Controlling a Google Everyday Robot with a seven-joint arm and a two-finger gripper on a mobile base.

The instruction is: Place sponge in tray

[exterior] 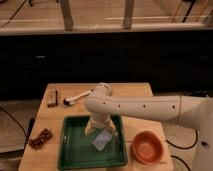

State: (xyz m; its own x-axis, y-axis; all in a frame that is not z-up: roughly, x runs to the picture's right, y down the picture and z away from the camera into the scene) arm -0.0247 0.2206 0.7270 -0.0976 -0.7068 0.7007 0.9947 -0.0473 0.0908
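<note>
The dark green tray (75, 147) lies on the wooden table, at its front middle. The pale blue-grey sponge (101, 140) is inside the tray, right of its centre, lying at a tilt. My gripper (100, 129) comes down from the white arm that reaches in from the right. It hangs over the tray, right above the sponge. I cannot tell whether it touches the sponge.
A round orange bowl (147, 146) stands right of the tray. A brown lumpy cluster (41, 137) lies at the table's left edge. A brown bar (52, 98) and a white spoon-like utensil (75, 98) lie at the back left. A dark wall runs behind the table.
</note>
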